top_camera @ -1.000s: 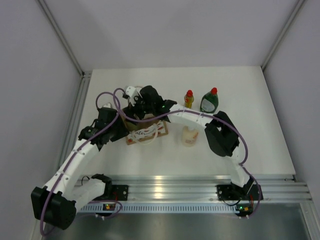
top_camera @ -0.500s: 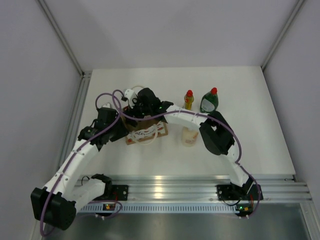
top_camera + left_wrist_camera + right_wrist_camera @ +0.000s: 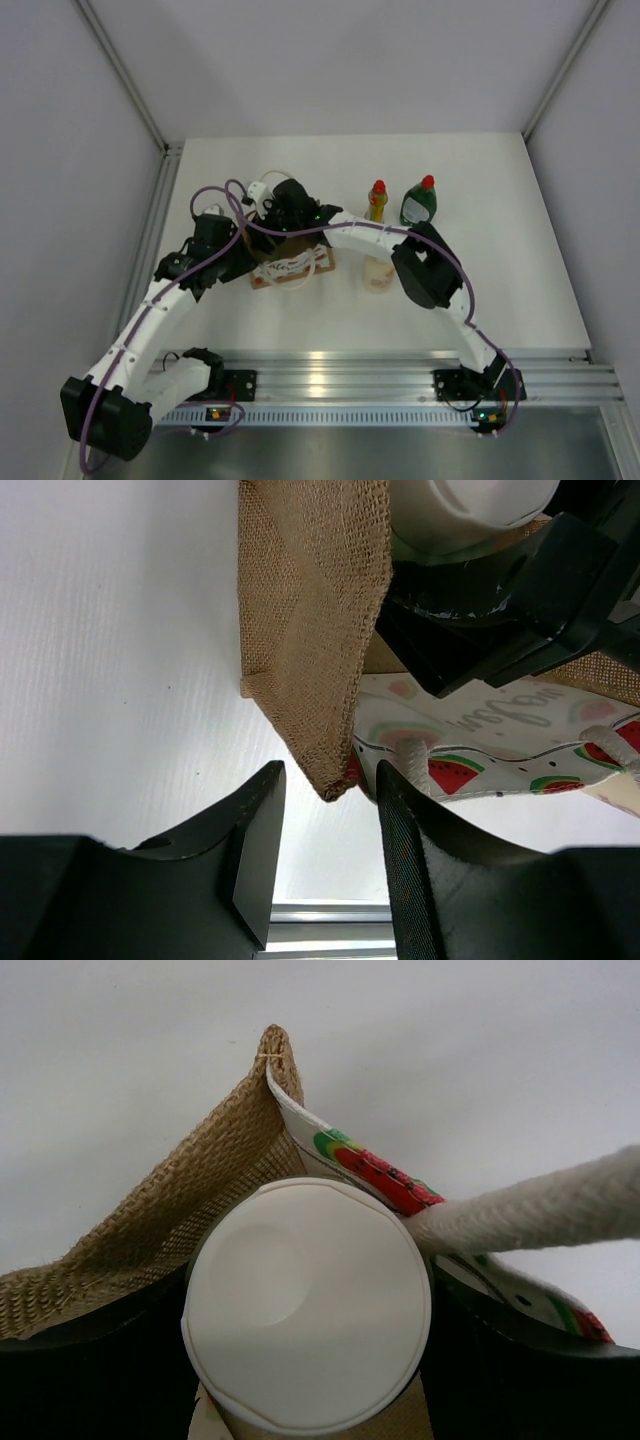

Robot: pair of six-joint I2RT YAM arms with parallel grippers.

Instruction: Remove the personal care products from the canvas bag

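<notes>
Black jaws, right gripper [image 3: 308, 1320]: pressed to both sides of the white-capped bottle [image 3: 300, 1280] with no gap showing on either side, so it reads as clamped on the cap.
Where that bottle is: standing inside the canvas bag [image 3: 170, 1190], its round cap facing straight up at the wrist camera, its body hidden below the cap.
Deciding relation: the bottle sits directly under the right gripper, and its long axis is upright, in line with the gripper's reach. Judged from this, the way out is straight up through the bag's mouth.
Close company: the cream handle [image 3: 540, 1205] crosses just beside the cap on one side (a likely snag on the rise), and the burlap wall crowds the other.
Left gripper [image 3: 327, 810]: jaws narrow, with the bag's lower corner between them. A sliver of table [image 3: 120, 630] shows beside the fabric, so they are not pinching it.
Nearer arm: the right, already on the bottle. The left stands at the bag's outer side, placed to steady it.
Bottles out of the bag: three on the table to the right of it: yellow bottle [image 3: 378, 199], green bottle [image 3: 419, 201] and cream pump bottle [image 3: 378, 272].
Bottles inside: one.
Count: four bottles, one bag, two grippers.
</notes>
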